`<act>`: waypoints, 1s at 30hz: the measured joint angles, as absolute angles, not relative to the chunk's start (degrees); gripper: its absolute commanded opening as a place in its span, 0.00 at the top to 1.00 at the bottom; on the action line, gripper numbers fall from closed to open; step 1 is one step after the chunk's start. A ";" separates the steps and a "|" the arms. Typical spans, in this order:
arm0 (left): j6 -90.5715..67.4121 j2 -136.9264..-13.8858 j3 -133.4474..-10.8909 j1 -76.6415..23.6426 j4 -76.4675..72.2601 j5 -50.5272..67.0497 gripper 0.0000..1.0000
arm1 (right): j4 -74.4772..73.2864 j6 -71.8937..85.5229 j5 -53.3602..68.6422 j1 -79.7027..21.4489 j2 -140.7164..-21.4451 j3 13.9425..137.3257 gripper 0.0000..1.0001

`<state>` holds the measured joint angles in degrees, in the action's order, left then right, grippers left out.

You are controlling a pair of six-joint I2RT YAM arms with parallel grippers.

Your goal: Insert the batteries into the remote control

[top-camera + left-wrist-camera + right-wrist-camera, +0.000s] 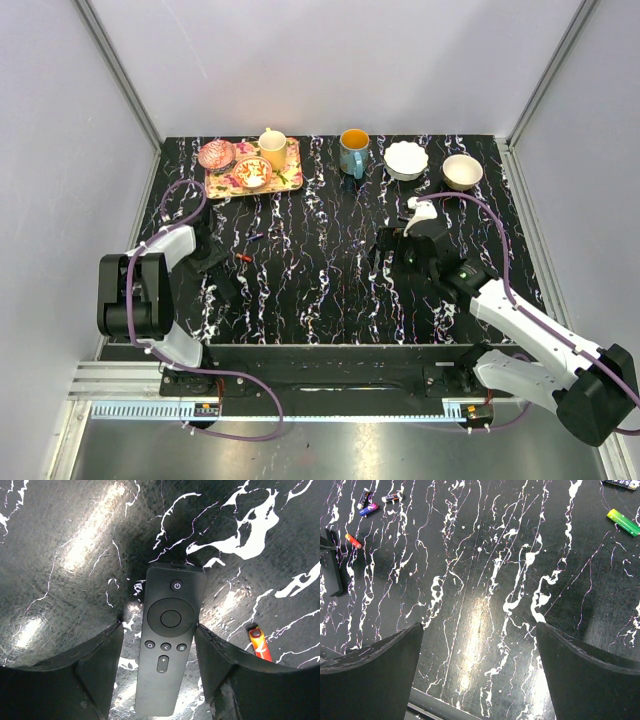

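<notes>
The black remote (167, 640) lies face up, buttons showing, on the black marbled table. My left gripper (159, 627) is open with a finger on either side of it. The right finger (220, 660) is against its edge and the left finger (100, 655) is a little apart. In the top view the left gripper (218, 275) hides part of the remote. A red battery (260, 642) lies just right of it (245, 258). Three more small batteries (370, 502) lie beyond it, and a green battery (623, 522) lies apart. My right gripper (477, 630) is open and empty above bare table (388, 255).
At the back stand a flowered tray (290, 182) with cups, a blue mug (353, 152) and two bowls (406, 160). A dark flat piece (620, 482) lies near the green battery. The table's near edge (435, 705) is close under my right gripper.
</notes>
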<state>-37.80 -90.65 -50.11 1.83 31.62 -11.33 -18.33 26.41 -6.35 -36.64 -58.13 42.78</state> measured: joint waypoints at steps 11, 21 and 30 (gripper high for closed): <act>-36.88 -91.22 -50.54 1.96 31.83 -11.46 0.74 | -18.33 26.46 -6.35 -36.64 -58.13 42.78 0.00; -38.79 -78.94 -50.24 0.32 30.96 -3.55 0.94 | -19.94 27.07 -6.35 -36.64 -57.74 44.82 0.00; -42.48 -61.30 -48.66 -16.25 14.00 9.17 1.00 | -18.17 29.54 0.19 -36.62 -56.62 46.74 0.00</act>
